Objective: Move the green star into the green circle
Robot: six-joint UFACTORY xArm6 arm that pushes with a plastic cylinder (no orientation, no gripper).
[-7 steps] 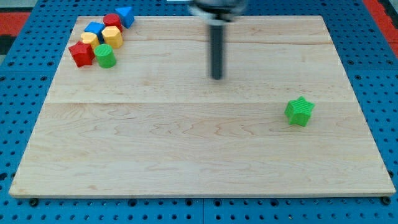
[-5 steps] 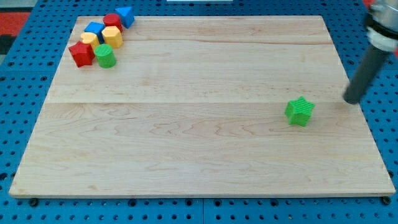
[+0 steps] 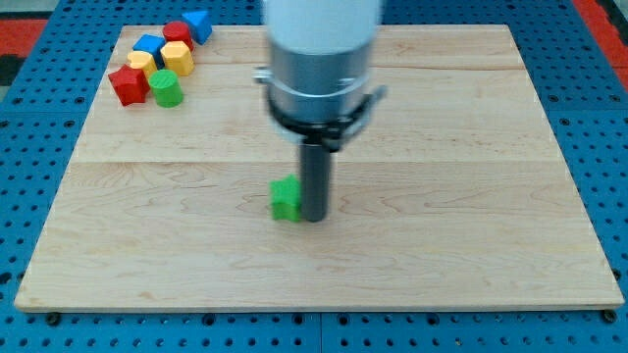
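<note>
Touching the green star [image 3: 286,199] from the view's right, my tip [image 3: 315,218] is seen; no claw is fitted, and the green cylinder [image 3: 166,88] sits well apart.

Wooden board [image 3: 471,255] on blue pegboard. Green star [image 3: 286,199] near centre, my tip [image 3: 314,218] touching at 3 o'clock. Block cluster at 10 o'clock: green cylinder [image 3: 166,88], red star [image 3: 128,84], yellow hexagon [image 3: 177,56], blue blocks.
</note>
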